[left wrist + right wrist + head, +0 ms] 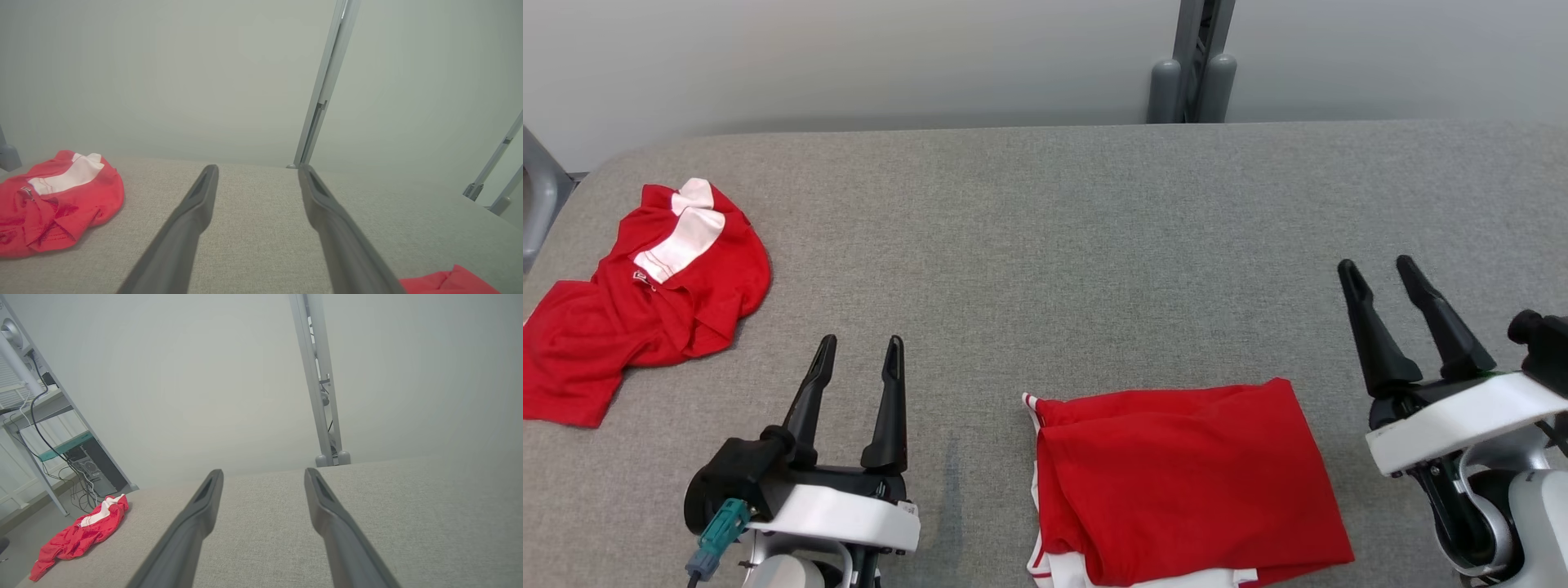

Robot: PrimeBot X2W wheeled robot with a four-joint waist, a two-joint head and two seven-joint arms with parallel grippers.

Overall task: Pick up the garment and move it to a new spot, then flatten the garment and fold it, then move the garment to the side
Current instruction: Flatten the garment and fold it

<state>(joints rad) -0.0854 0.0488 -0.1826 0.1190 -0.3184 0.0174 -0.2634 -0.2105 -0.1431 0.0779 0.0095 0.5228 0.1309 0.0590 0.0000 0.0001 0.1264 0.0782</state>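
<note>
Grey padded table [1054,245] carrying two red pieces of clothing, as seen from the robot's side.

- **Folded red garment** [1184,482]: a tidy rectangle with white trim along its near edge. It lies at about 5 o'clock on the table, between the two arms and touching neither.
- **Crumpled red shirt** [645,302]: an unfolded heap with a white panel on top. It lies at 9 o'clock by the table's left rim, well apart from the folded piece.
- **Left gripper** [862,340]: at 7 o'clock, with both dark fingers spread wide and nothing between them. The tips point toward 12 o'clock over bare cloth.
- **Right gripper** [1377,264]: at 4 o'clock, likewise spread wide and empty. It is near the folded garment's right edge but clear of it.
- **Metal post** [1192,65]: behind the table at 12 o'clock.

Progress, as a judgement: the piece at 5 o'clock looks flattened and folded, so only its last step, moving it to the side, appears left. It sits in the working area between the arms rather than off at a rim. If the heap at 9 o'clock is the garment meant, no step is done. It would need picking up, carrying to a new spot, flattening, folding and setting aside. Neither arm is engaged with either piece, so from where I stand I cannot tell which garment is meant.
</note>
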